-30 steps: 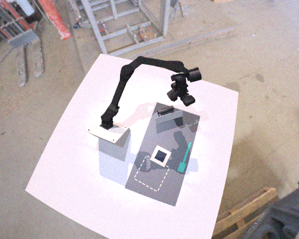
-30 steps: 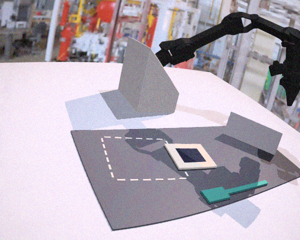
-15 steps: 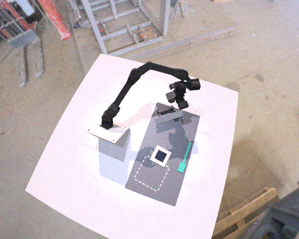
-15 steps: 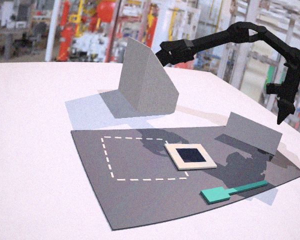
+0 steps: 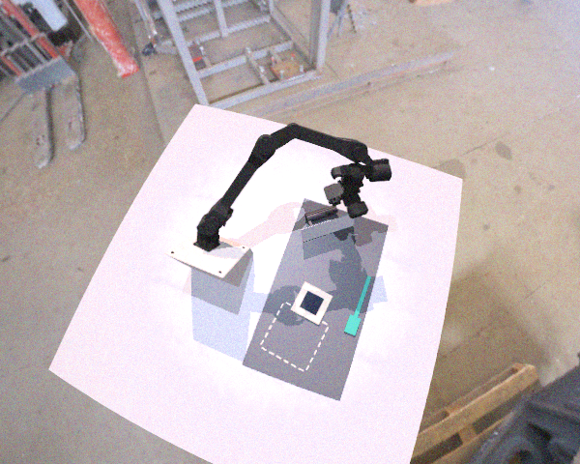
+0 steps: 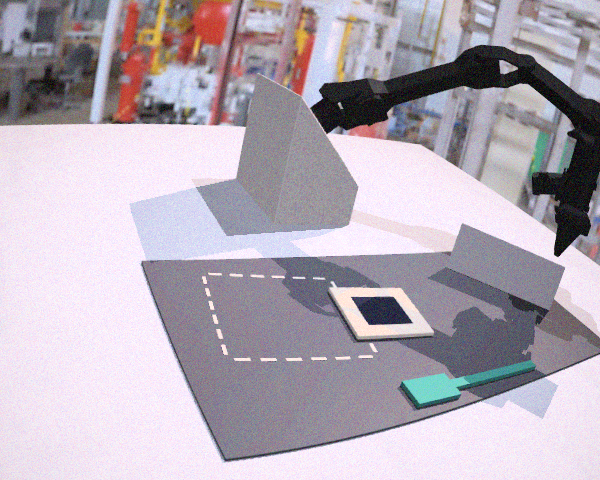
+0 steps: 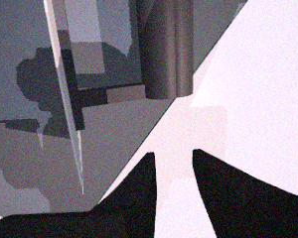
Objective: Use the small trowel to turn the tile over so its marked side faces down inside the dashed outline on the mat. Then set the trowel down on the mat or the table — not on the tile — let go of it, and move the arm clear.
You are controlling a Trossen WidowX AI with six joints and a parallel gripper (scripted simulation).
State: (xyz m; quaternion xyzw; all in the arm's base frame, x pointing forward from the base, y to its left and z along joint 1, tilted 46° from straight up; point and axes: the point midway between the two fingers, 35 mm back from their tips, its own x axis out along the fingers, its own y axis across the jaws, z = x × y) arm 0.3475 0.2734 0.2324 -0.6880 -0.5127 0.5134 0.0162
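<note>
My two black fingertips, the ends of my gripper (image 5: pixel 345 202) (image 6: pixel 557 252) (image 7: pixel 173 152), stand a little apart with nothing between them, a narrow gap of pale table (image 5: pixel 130 324) (image 6: pixel 57 310) (image 7: pixel 268 99) showing through in the wrist view; they point downward, held above the surface near the end of the dark mat (image 5: pixel 330 384) (image 6: pixel 269 413) (image 7: pixel 114 124) where a grey panel (image 5: pixel 328 237) (image 6: pixel 507 266) stands tilted; a dark, rounded bar (image 5: pixel 321 215) (image 7: pixel 169 50) shows just beside that panel, on the side turned away from the tile.

Farther along the mat lies the tile (image 5: pixel 312 303) (image 6: pixel 382 310), flat, its cream border framing a dark square on the upward face; it lies across one side of the dashed outline (image 5: pixel 262 347) (image 6: pixel 319 358), partly over a corner, with most of its body outside; the marked side is not yet down.

The teal trowel (image 5: pixel 352 324) (image 6: pixel 431 390) rests flat beside the mat's long edge, apart from both the tile and my fingers; its broad blade lies toward the outline end, its thin handle toward the panel end.

Behind my fingers, my black arm (image 5: pixel 245 174) (image 6: pixel 419 82) arches high over the table and back to a white plate (image 5: pixel 180 254) atop a grey pedestal (image 5: pixel 215 309) (image 6: pixel 310 180); my shadow falls in dark patches across the mat; beyond the table, a grey metal frame (image 5: pixel 180 49) stands on the concrete floor.
</note>
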